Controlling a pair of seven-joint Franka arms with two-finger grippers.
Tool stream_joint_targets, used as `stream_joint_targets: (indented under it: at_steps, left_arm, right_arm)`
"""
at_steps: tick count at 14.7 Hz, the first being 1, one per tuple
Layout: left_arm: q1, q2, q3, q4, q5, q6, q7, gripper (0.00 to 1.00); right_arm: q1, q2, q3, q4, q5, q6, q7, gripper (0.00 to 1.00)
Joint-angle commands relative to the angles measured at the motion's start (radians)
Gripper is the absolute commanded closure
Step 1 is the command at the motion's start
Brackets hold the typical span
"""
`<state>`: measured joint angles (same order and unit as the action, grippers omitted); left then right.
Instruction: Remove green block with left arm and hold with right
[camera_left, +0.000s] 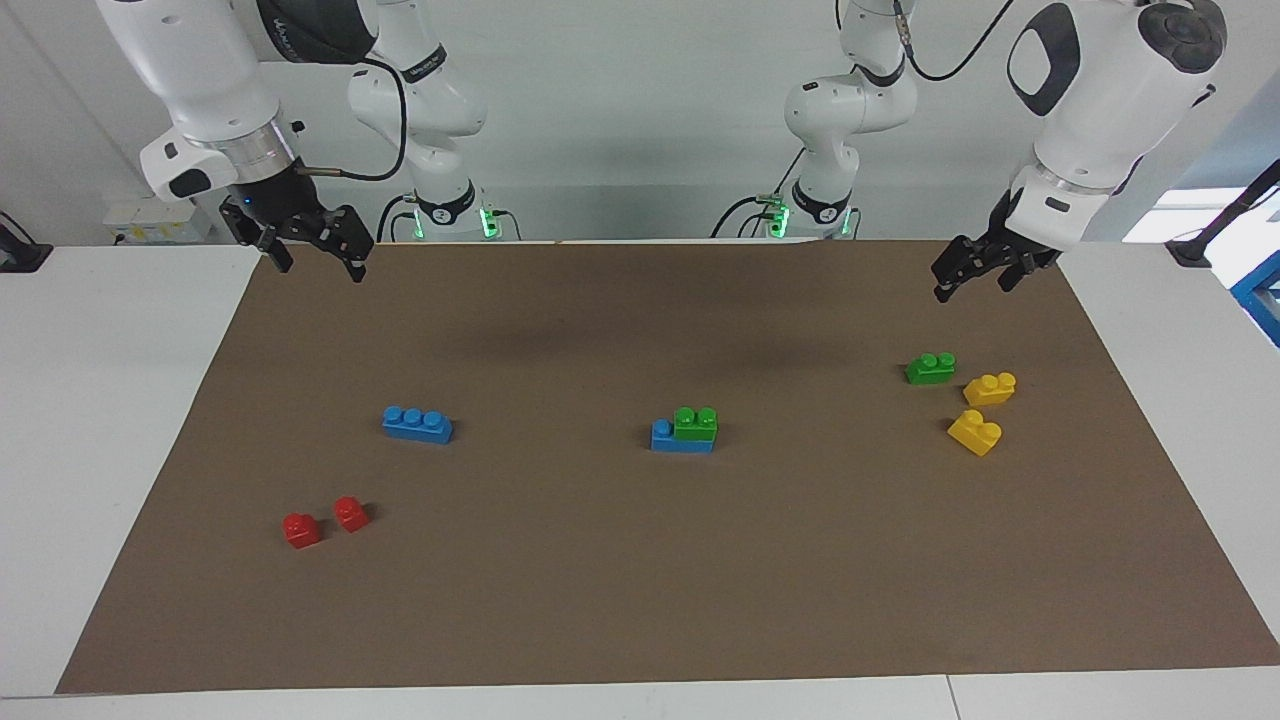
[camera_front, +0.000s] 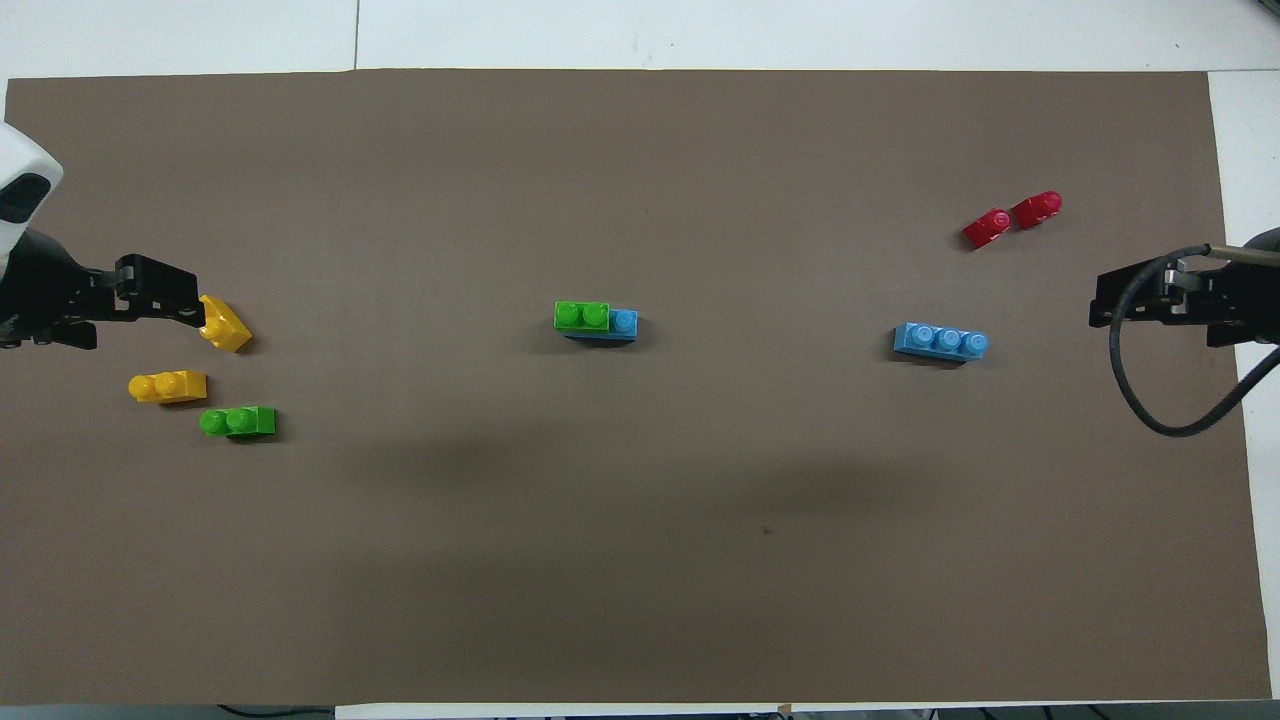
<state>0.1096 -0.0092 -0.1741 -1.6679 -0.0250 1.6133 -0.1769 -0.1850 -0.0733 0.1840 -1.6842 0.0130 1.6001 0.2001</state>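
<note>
Green block (camera_left: 695, 423) sits atop blue brick (camera_left: 682, 437) mid-mat; both grippers hang raised, apparently with fingers apart.

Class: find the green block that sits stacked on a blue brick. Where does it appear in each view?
Facing view: the stacked green block sits near the picture's middle, on the blue brick.
Overhead view: the same block lies just left of centre.
Shared landmark: the pair of red bricks, lower left facing, upper right overhead.
</note>
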Motion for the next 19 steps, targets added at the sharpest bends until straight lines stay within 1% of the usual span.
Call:
stream_joint_targets:
  at_steps: [1, 3, 4, 7, 8, 10, 11, 15, 17, 19]
  left_arm:
    - [0.002, 0.011, 0.004, 0.02, -0.001, -0.003, 0.005, 0.0]
    - [0.002, 0.006, 0.004, 0.014, -0.001, -0.003, 0.001, 0.0]
    - [0.002, 0.005, 0.004, 0.005, -0.001, 0.002, -0.001, 0.0]
    - [-0.001, -0.008, 0.004, -0.024, -0.001, 0.026, -0.016, 0.0]
    - [-0.007, -0.015, 0.002, -0.044, -0.007, 0.057, -0.077, 0.0]
    - [-0.031, -0.037, -0.001, -0.11, -0.045, 0.149, -0.311, 0.0]
    - [-0.08, -0.043, 0.001, -0.136, -0.047, 0.196, -0.4, 0.0]
    - [-0.204, -0.046, 0.001, -0.196, -0.047, 0.321, -0.83, 0.0]
    - [-0.246, -0.046, 0.001, -0.216, -0.047, 0.385, -1.02, 0.0]
    - [-0.281, -0.034, 0.001, -0.231, -0.047, 0.415, -1.133, 0.0]
  right_arm:
    - [0.005, -0.003, 0.008, -0.011, -0.011, 0.003, 0.037, 0.01]
    - [0.012, 0.003, 0.008, -0.011, 0.001, -0.008, 0.146, 0.01]
    - [0.012, 0.01, 0.009, -0.011, 0.011, -0.012, 0.26, 0.01]
    - [-0.002, 0.053, 0.009, -0.014, 0.169, -0.008, 0.583, 0.02]
    - [-0.004, 0.073, 0.009, -0.018, 0.215, -0.002, 0.675, 0.02]
    - [-0.001, 0.125, 0.009, -0.019, 0.33, 0.038, 0.83, 0.02]
    - [0.001, 0.15, 0.009, -0.025, 0.384, 0.07, 0.878, 0.02]
    - [0.01, 0.24, 0.009, -0.065, 0.591, 0.188, 1.011, 0.02]
    - [0.025, 0.289, 0.009, -0.066, 0.665, 0.23, 1.079, 0.03]
    - [0.068, 0.328, 0.009, -0.068, 0.7, 0.286, 1.122, 0.03]
